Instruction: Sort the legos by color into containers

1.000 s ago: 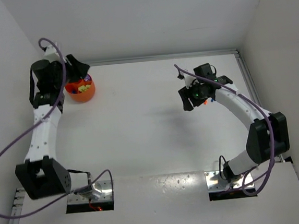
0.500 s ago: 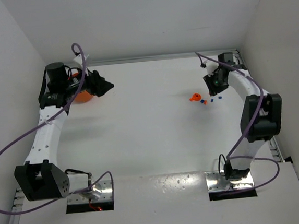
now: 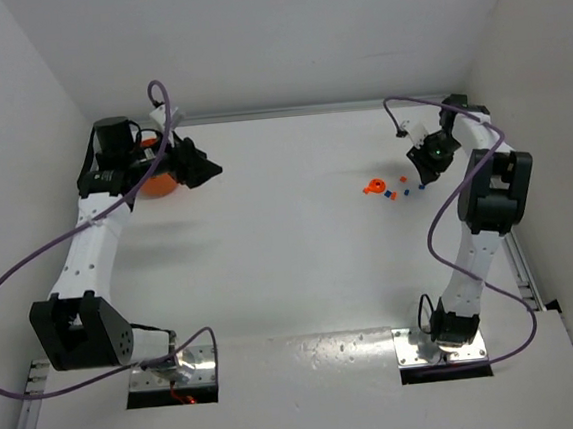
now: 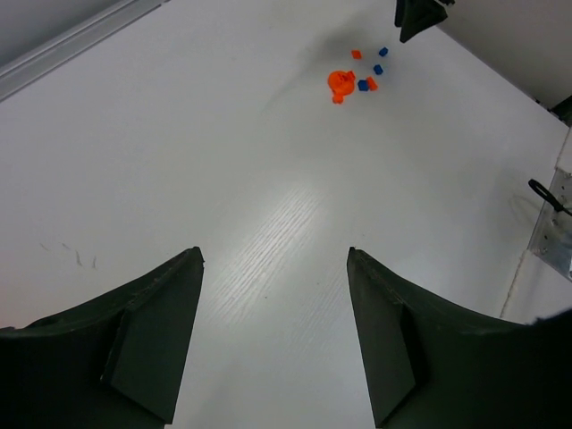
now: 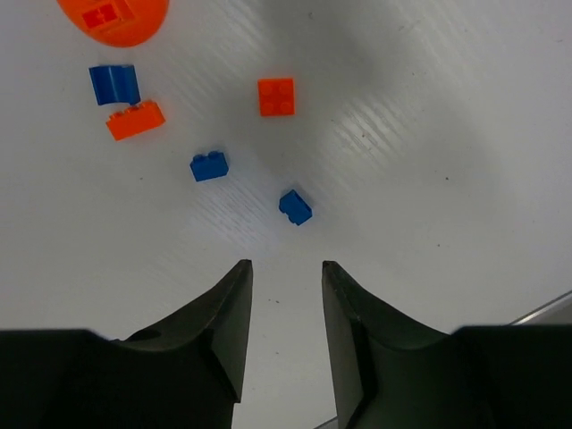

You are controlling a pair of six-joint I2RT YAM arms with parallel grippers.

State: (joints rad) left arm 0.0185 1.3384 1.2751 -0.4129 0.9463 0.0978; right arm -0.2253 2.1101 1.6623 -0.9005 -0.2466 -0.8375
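Right wrist: right hand [image 5: 286,268], narrowed, empty, has swung above blue brick [image 5: 295,206]; left hand [image 4: 273,259], released, has left bowl [image 3: 155,184]; next pick likely.

The white table [image 3: 270,256] holds an orange bowl [image 3: 160,185] and scattered legos [image 5: 209,166].

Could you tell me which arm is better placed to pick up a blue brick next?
Right: the right gripper hangs beside the blue bricks, jaws apart, empty; the left gripper is far off by the orange bowl.
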